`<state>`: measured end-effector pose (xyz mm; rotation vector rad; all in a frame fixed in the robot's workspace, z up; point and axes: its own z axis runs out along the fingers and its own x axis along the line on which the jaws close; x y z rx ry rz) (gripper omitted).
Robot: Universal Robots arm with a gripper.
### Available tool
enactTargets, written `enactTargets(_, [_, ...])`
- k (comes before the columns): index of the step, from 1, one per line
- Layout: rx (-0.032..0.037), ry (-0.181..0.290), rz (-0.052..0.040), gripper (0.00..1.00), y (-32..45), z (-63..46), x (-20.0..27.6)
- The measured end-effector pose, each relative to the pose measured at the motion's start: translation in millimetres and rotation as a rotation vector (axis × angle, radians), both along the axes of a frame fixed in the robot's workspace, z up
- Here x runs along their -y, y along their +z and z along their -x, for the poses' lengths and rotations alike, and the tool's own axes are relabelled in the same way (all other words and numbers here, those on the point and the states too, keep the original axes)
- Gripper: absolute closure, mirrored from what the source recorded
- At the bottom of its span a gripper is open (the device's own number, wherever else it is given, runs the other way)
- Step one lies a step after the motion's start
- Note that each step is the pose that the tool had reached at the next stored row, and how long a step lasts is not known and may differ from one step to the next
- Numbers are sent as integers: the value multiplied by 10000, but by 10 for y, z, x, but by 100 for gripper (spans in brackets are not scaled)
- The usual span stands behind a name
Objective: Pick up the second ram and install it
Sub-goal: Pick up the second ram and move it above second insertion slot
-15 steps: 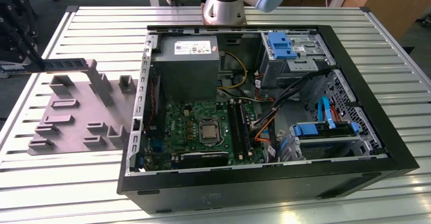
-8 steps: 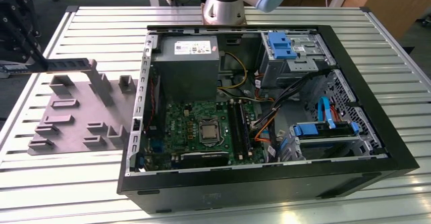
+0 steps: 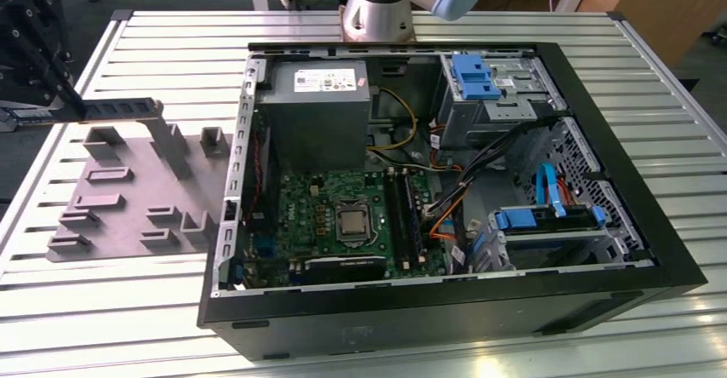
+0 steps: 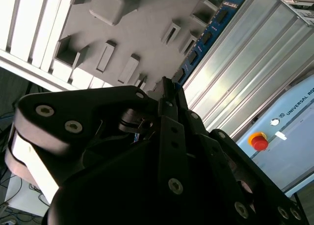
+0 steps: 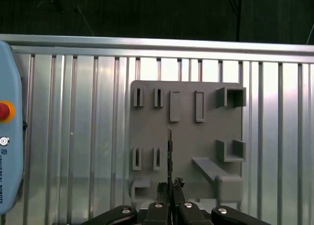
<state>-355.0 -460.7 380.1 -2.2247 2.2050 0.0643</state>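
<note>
The gripper (image 5: pixel 170 189) is clamped on the second ram (image 4: pixel 207 36), pinching the board near its middle between its fingertips. The ram hangs clear above the grey holder plate (image 5: pixel 196 141) and is not seated in any of the plate's pockets. Its long axis runs out on both sides of the fingertips, roughly level with the plate's surface. In the first wrist view it appears edge-on, as a thin line over the plate. In the exterior view, the open computer case (image 3: pixel 455 310) lies just beside the plate, on the exterior view's right. The motherboard (image 3: pixel 323 199) and its black memory slots (image 3: pixel 404 216) sit further from the plate on that same side. Judged from that view, the ram's long axis lies crosswise to the slots.
</note>
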Motion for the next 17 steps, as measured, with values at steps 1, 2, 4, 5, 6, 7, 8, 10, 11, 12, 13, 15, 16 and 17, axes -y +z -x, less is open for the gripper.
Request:
enactTargets(1, [1, 0, -1, 86, -1, -6, 0])
enactTargets(2, [1, 0, -1, 86, -1, -13, 0])
enactTargets(4, [0, 0, -1, 86, -1, -25, 0])
enactTargets(5, [1, -1, -1, 86, -1, -32, 0])
enactTargets(6, [1, -3, -1, 86, -1, -38, 0])
enactTargets(7, [0, -4, -1, 86, 0, -44, 0])
enactTargets(8, [1, -6, -1, 86, -1, -51, 0])
enactTargets(10, [1, -8, -1, 86, -1, -64, 0])
enactTargets(11, [0, -9, 0, 86, 0, -70, 0])
enactTargets(12, [1, -9, -1, 86, 0, -77, 0])
enactTargets(13, [1, -10, 0, 86, 0, -84, 0])
enactTargets(15, [1, -11, -1, 86, -1, -96, 0])
enactTargets(16, [1, -12, -1, 86, -1, -103, 0])
enactTargets(17, [1, -13, -1, 86, -1, -109, 0])
